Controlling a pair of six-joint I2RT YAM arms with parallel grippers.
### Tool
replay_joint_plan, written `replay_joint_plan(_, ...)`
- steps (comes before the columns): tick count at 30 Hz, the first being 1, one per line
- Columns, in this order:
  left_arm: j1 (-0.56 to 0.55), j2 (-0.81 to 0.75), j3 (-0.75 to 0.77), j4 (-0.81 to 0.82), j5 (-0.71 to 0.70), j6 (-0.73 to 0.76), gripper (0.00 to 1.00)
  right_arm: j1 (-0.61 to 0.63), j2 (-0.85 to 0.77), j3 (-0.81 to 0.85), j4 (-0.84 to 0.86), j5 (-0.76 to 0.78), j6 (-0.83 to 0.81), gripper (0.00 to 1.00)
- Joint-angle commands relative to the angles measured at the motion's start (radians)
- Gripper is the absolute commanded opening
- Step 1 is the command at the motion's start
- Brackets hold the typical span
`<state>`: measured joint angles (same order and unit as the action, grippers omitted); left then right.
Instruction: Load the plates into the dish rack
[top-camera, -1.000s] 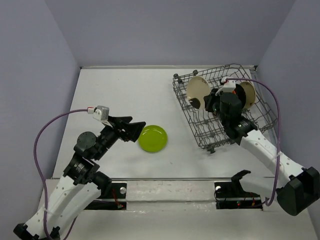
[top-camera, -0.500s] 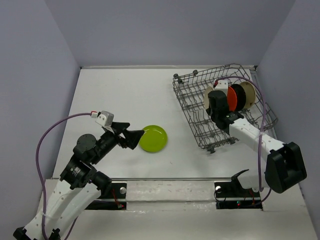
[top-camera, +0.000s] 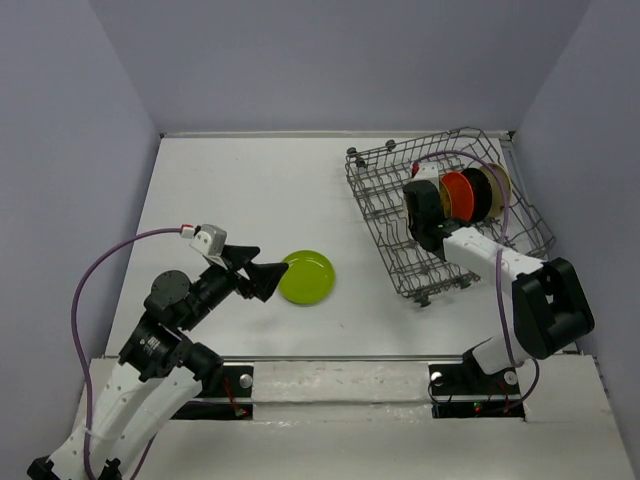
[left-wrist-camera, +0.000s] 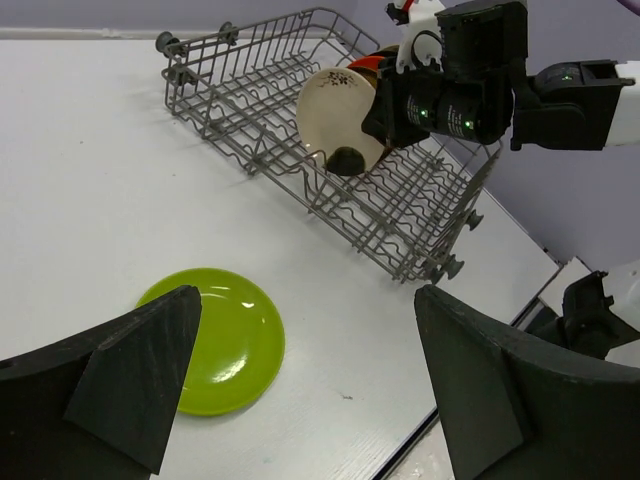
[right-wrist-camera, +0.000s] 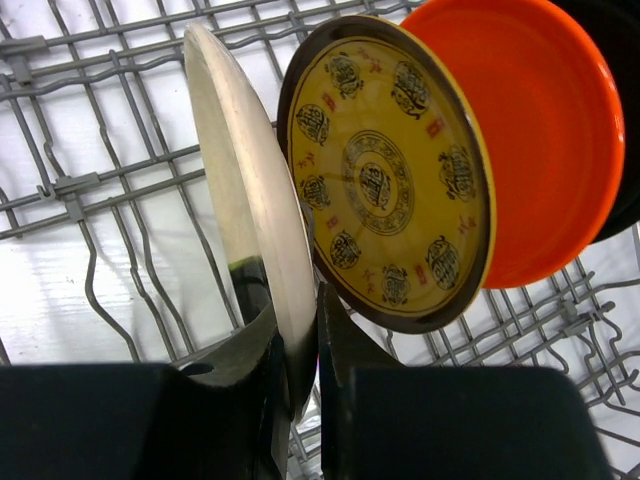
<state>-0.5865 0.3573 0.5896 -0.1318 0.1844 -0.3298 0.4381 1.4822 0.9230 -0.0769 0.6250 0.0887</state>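
The lime green plate lies flat on the table, left of the dish rack, straight ahead of the spread left tool, the nearer arm. Inside the rack, the right tool pinches the upright cream plate by its rim.

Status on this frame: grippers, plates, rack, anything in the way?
Right gripper shut on cream plate, upright in dish rack beside gold-patterned plate. Left gripper open, near lime green plate flat on table. Nothing blocking.
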Motion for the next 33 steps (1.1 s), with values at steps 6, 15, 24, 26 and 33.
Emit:
replay_joint_plan(6,0.053,0.032,-0.008,0.035,0.044,0.020,0.99,-0.016,0.056,0.005,0.190,-0.050,-0.113,0.20)
replay_joint_plan(15,0.090,0.124,-0.002,0.031,0.049,0.014,0.99,-0.025,0.055,-0.009,0.207,-0.045,-0.058,0.42)
replay_joint_plan(24,0.091,0.226,0.016,-0.003,-0.028,0.002,0.99,-0.025,-0.052,-0.032,0.154,-0.071,0.034,0.57)
replay_joint_plan(26,0.090,0.270,0.021,-0.015,-0.037,-0.012,0.99,-0.025,-0.092,-0.027,0.128,-0.093,0.052,0.62)
replay_joint_plan(33,0.091,0.353,-0.023,0.012,-0.048,-0.146,0.99,-0.025,-0.197,-0.032,0.080,-0.146,0.094,0.67)
